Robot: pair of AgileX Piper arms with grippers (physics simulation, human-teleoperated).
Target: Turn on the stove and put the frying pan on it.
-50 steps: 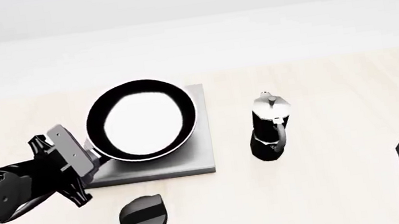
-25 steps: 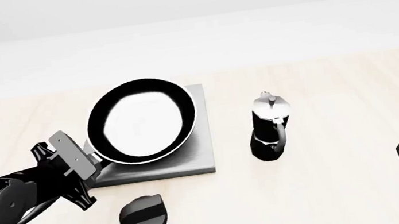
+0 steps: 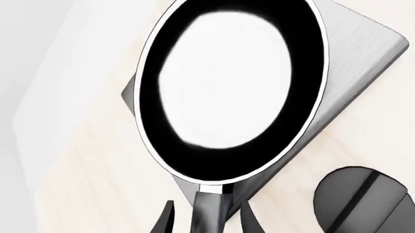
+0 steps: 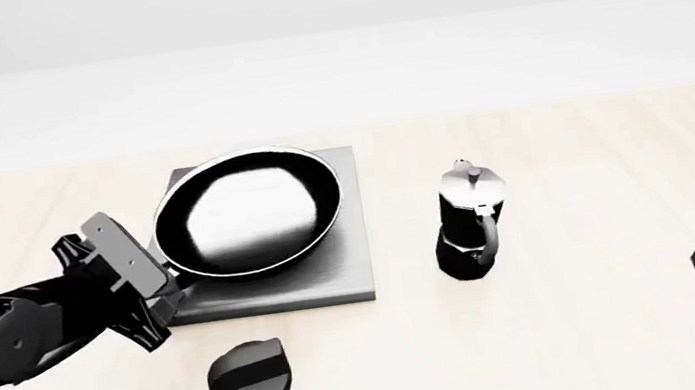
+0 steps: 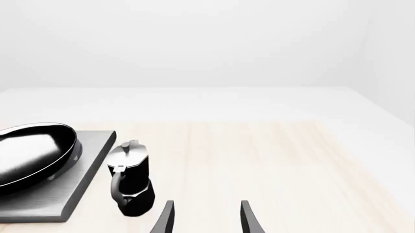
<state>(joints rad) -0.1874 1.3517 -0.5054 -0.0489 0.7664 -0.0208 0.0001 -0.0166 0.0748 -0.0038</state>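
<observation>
Moka pot (image 4: pixel 470 220) upright on table (image 4: pixel 584 154); black oval knob (image 4: pixel 251 380) nearby.

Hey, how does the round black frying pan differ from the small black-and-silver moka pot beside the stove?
The round glossy black frying pan is wide and shallow; the small black-and-silver moka pot is narrow and tall. The pan lies over the flat grey square stove; the pot stands upright on the pale wooden table. The left gripper straddles the pan's handle; nothing touches the pot. Both are black with handles.
</observation>
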